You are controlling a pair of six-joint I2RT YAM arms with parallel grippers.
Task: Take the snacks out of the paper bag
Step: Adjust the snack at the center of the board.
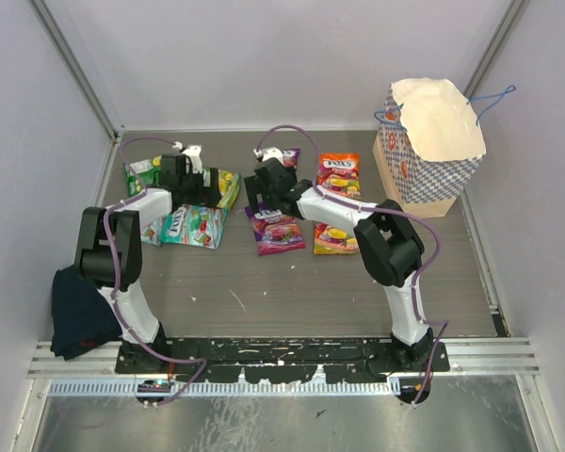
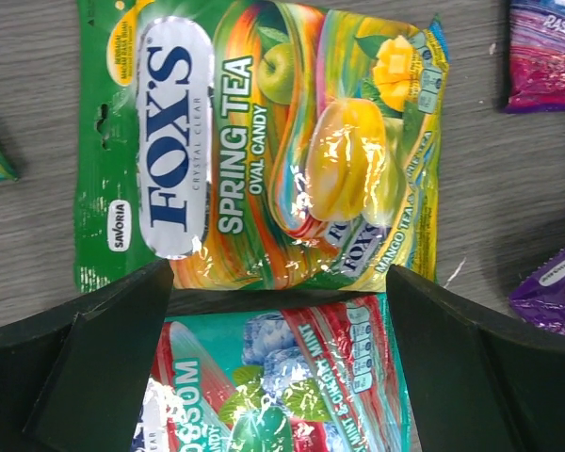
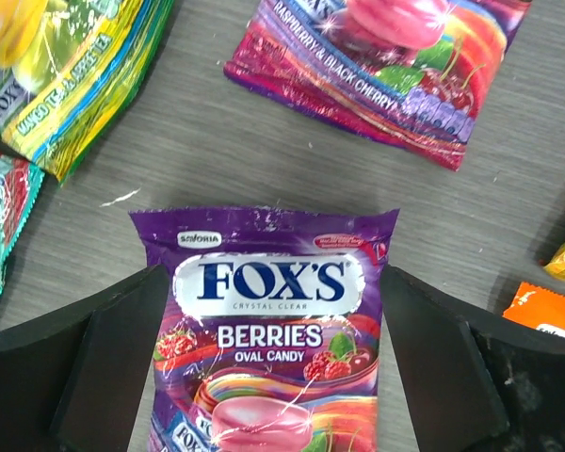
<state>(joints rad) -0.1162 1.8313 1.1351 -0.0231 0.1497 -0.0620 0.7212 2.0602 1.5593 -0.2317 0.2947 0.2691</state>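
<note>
The checkered paper bag (image 1: 431, 151) stands upright at the back right, its cream mouth open. Several snacks lie flat on the table. My left gripper (image 1: 196, 181) hangs open over a teal mint packet (image 2: 282, 377), with a green Spring Tea packet (image 2: 264, 151) just beyond its fingers (image 2: 104, 367). My right gripper (image 1: 266, 188) is open too, its fingers (image 3: 452, 377) on either side of a purple Berries packet (image 3: 268, 330) lying under it. A second purple packet (image 3: 386, 66) lies further back. An orange packet (image 1: 338, 174) and a yellow-orange one (image 1: 334, 237) lie on either side of the right forearm, one behind it and one in front.
A dark blue cloth (image 1: 80, 311) hangs over the table's near left corner. Grey walls close in the left, back and right. A metal rail (image 1: 282, 353) with the arm bases runs along the near edge.
</note>
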